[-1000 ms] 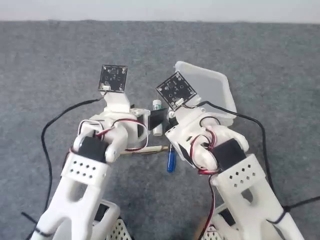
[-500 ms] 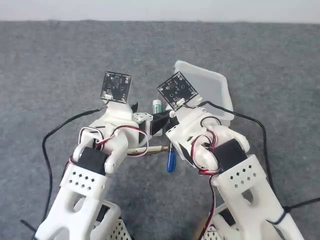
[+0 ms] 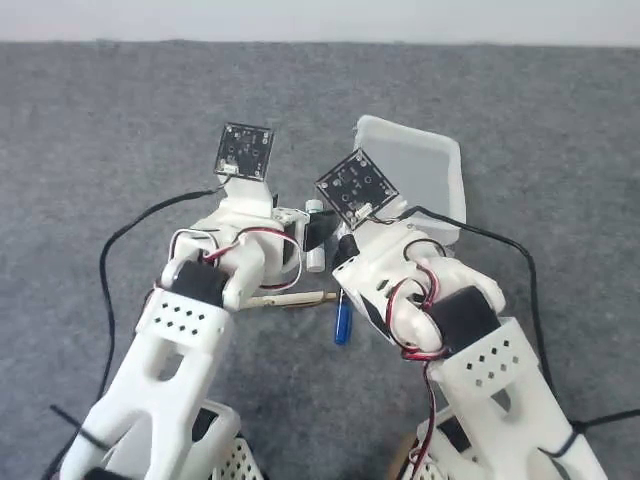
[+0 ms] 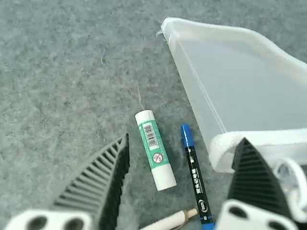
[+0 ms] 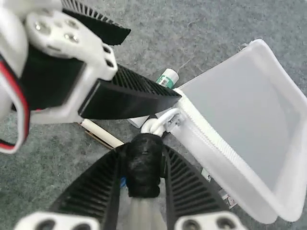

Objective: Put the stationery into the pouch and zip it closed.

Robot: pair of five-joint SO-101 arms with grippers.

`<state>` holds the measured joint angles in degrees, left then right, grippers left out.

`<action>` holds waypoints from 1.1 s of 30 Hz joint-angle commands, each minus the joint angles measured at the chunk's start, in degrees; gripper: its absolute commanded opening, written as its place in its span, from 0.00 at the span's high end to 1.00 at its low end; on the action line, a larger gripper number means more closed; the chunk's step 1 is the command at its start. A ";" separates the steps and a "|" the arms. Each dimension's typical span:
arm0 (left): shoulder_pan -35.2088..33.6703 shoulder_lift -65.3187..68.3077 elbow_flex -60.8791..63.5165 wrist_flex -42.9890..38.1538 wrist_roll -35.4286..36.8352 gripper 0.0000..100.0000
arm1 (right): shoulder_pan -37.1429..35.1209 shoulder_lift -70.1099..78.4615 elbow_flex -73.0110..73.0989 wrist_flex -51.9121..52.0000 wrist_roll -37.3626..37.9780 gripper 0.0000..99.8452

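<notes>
1. The left end effector [image 4: 185, 143] is hanging with its jaws spread wide, straddling the glue stick [image 4: 154, 149] and the blue pen [image 4: 194, 177], both lying on the grey tabletop [image 3: 120, 130].
2. The right end effector [image 5: 142, 152] is pinching the black pull tab [image 5: 142, 177] tied to the zipper of the pouch [image 3: 420, 170]. The pouch is sitting at about 1 o'clock from the glue stick.
3. First risk: the glue stick and pen are lying just beside each other. Closing jaws could be catching both, or sending the round glue stick rolling.
4. Second risk: the two arms are crowding each other. A descent might be bumping the right arm and tugging the pouch askew.
5. I'm counting one pouch, one glue stick, one blue pen, one pale pencil-like stick [image 3: 290, 298] at 6 o'clock from the glue stick, and two arms.
</notes>
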<state>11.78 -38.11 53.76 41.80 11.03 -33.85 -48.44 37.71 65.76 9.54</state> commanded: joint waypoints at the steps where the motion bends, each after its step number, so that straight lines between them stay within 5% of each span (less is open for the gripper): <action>1: -0.53 0.97 -2.68 0.97 -0.62 0.68 | -0.75 -2.59 -0.70 -0.22 0.70 0.99; 25: 2.37 0.97 -2.07 2.73 -5.63 0.68 | 3.74 -2.51 -0.70 -1.89 0.18 0.99; 33: -2.02 1.58 -1.89 -1.85 -4.66 0.70 | 3.38 -2.95 -0.70 -1.36 0.26 0.99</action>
<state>10.55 -36.62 53.76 42.15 5.85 -31.21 -48.62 37.71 65.32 9.54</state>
